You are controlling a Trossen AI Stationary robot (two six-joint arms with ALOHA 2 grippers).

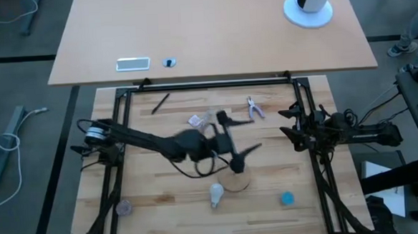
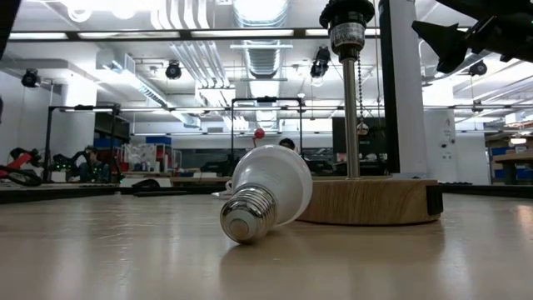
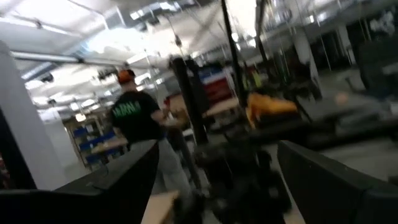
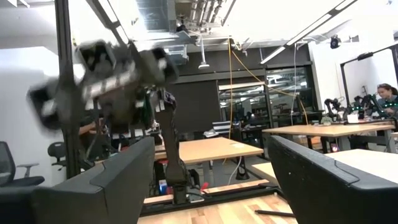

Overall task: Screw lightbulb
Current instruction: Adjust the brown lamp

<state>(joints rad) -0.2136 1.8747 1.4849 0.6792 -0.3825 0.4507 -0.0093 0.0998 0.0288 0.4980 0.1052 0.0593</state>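
The white frosted lightbulb [image 1: 215, 194] lies on its side near the table's near edge, its screw base [image 2: 246, 218] toward the near edge. Just behind it stands the round wooden disc [image 2: 366, 202], which carries an upright post with a black socket [image 2: 348, 23] on top. My left gripper [image 1: 237, 138] is above the table's middle, over and just beyond the disc [image 1: 239, 181]. It is blurred, open and empty, and its wrist view [image 3: 217, 171] looks level into the room. My right gripper [image 1: 287, 124] waits open and empty at the table's right side [image 4: 211, 180].
A crumpled clear wrapper [image 1: 195, 120], pliers [image 1: 254, 107] and a black pen [image 1: 159, 103] lie toward the far side. A blue cap [image 1: 286, 197] is at near right and a small round piece [image 1: 123, 206] at near left. A person [image 3: 140, 124] stands in the room beyond.
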